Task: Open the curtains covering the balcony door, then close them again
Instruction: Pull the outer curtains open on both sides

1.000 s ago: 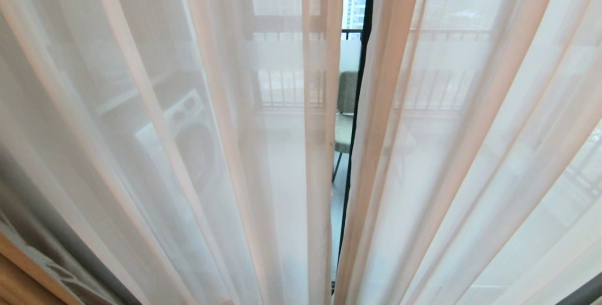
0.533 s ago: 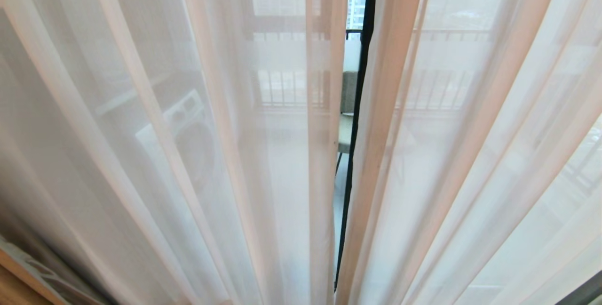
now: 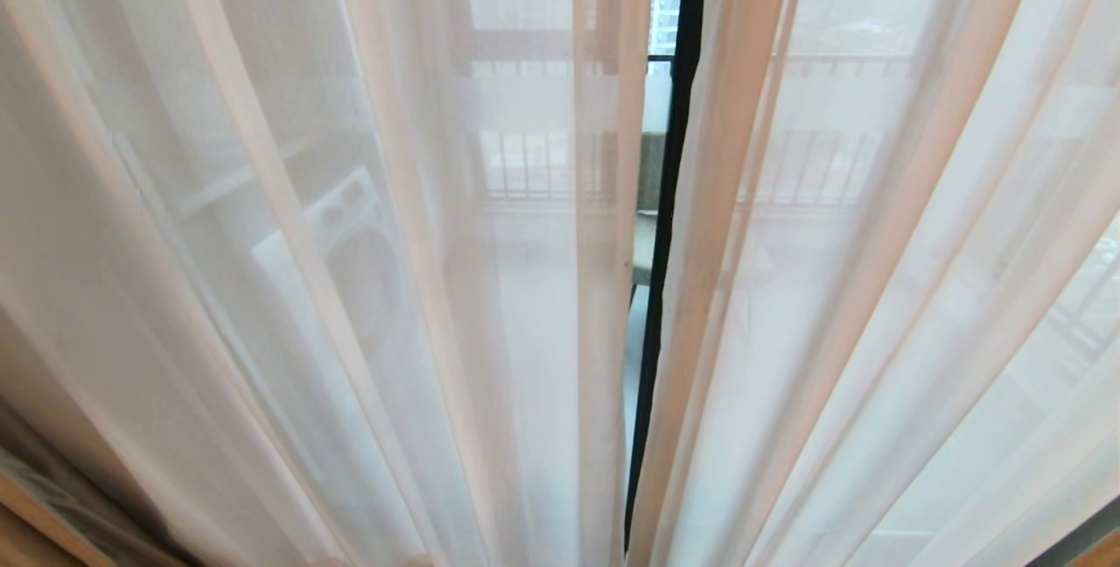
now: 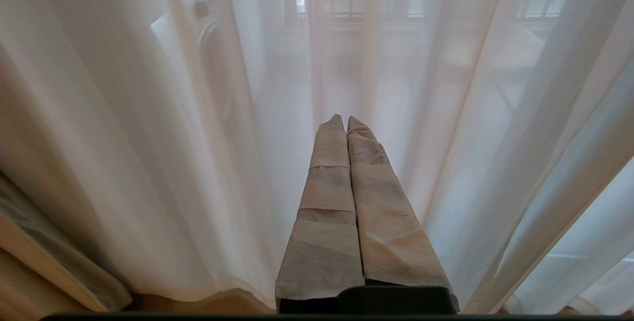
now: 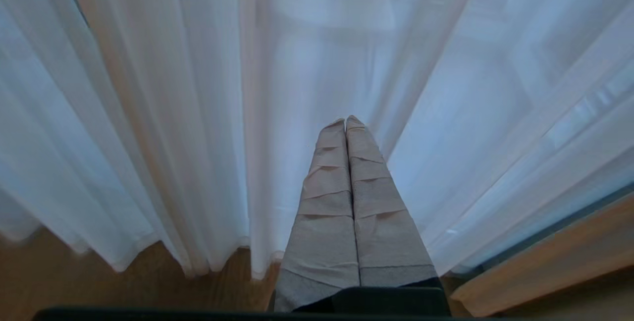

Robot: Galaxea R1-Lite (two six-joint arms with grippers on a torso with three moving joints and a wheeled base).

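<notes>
Thin white sheer curtains fill the head view. The left panel and the right panel hang almost together, with a narrow slit between them. Through the slit shows the balcony door's dark frame. Neither gripper is in the head view. In the left wrist view my left gripper is shut and empty, its tape-wrapped fingers pointing at the sheer just ahead. In the right wrist view my right gripper is likewise shut on nothing, close before the hanging folds.
A washing machine shows dimly behind the left sheer. A chair and railing bars stand on the balcony beyond. Wooden floor lies under the hems. A beige strip runs at the low left, a heavy tan curtain's edge at the right.
The slit between the two sheers has narrowed a little. The left panel's folds have spread down over a little of the dark corner at the lower left of the head view.
</notes>
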